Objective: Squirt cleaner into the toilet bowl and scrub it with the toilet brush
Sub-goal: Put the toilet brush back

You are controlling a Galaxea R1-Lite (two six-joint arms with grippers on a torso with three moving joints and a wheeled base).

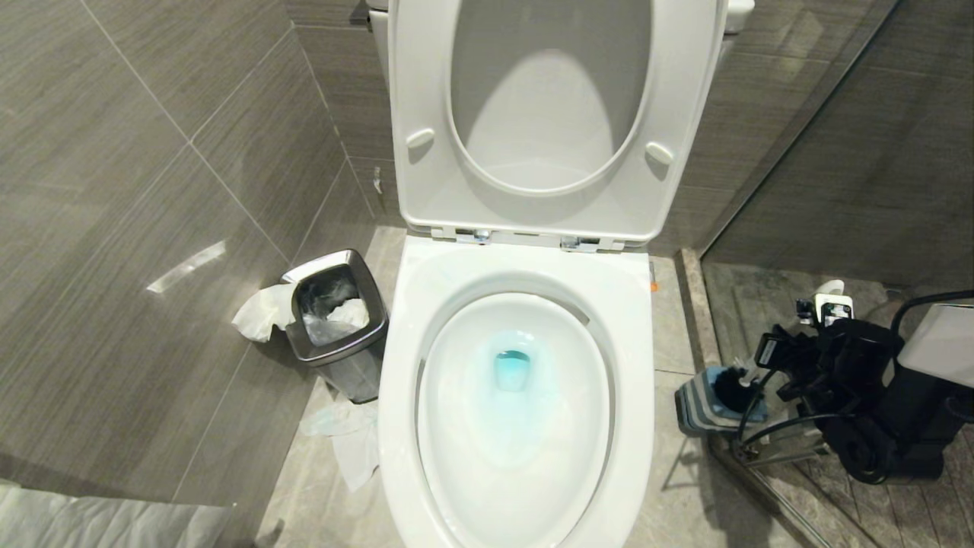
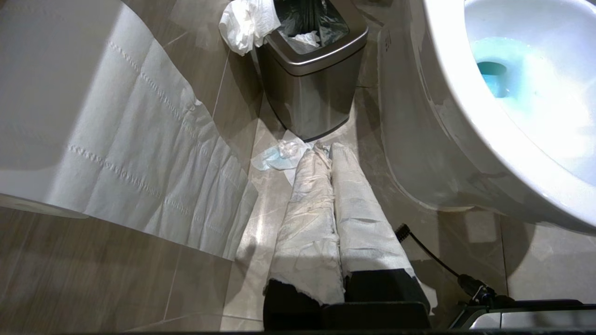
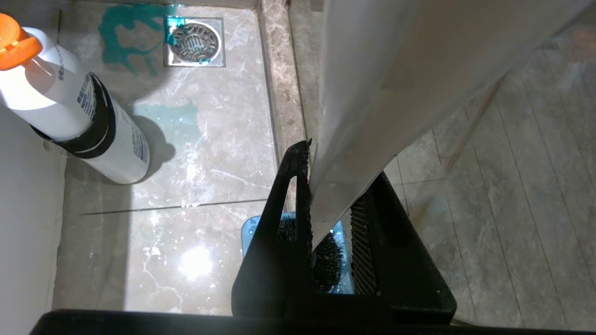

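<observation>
The toilet bowl (image 1: 525, 262) stands open with seat and lid raised, and blue cleaner colours the water (image 1: 511, 371); its outer wall (image 2: 419, 139) shows in the left wrist view. The toilet brush has a white handle (image 3: 372, 93) and a black bristle head (image 3: 328, 260) that sits in the blue-topped holder (image 3: 249, 228). My right gripper (image 3: 340, 163) is shut on that handle, low to the right of the toilet (image 1: 799, 358). A white cleaner bottle (image 3: 70, 107) with an orange cap stands on the floor nearby. My left gripper (image 2: 327, 149), wrapped in paper, hangs shut and empty beside the bowl.
A steel waste bin (image 1: 338, 327) with tissue stands left of the toilet, and crumpled paper (image 1: 350, 441) lies on the floor by it. A stone threshold (image 1: 692, 304) and a glass partition run right of the toilet. A floor drain (image 3: 194, 41) has a teal stain beside it.
</observation>
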